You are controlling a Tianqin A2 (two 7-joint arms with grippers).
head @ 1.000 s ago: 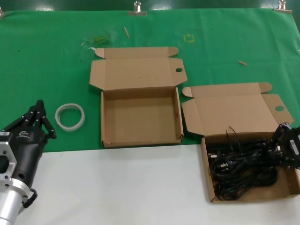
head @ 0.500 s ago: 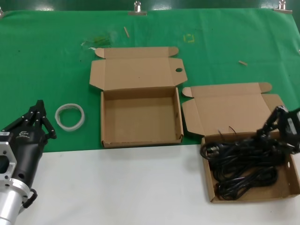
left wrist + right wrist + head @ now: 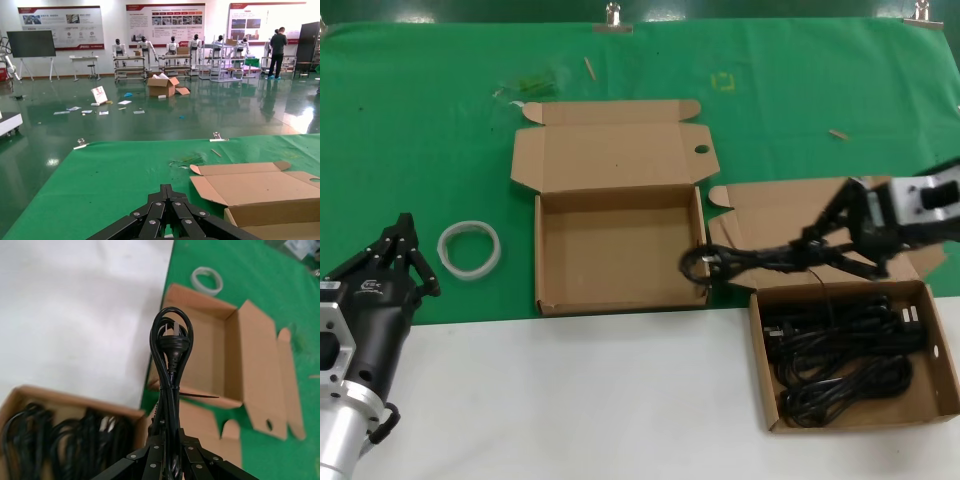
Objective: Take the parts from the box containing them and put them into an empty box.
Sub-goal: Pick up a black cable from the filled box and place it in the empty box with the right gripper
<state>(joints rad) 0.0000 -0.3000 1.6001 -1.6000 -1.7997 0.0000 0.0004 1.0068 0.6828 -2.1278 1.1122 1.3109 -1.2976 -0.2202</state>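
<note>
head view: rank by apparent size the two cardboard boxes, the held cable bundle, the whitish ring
1-2. Empty box and the box of cables: look alike, no ranking; the second is nearer the camera.
3. Cable bundle held off the boxes by the right gripper.
4. Whitish ring, smallest.

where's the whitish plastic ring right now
In the head view the whitish plastic ring lies on the green cloth, between the parked left gripper and the empty tan cardboard box.

A whitish plastic ring [image 3: 469,249] lies flat on the green cloth [image 3: 410,130] toward the counter's [image 3: 570,400] left edge. Three metal clips [image 3: 613,17] pin the cloth along the far edge. Small wood splinters [image 3: 588,67] and a yellow mark [image 3: 723,81] dot the cloth near that edge.
</note>
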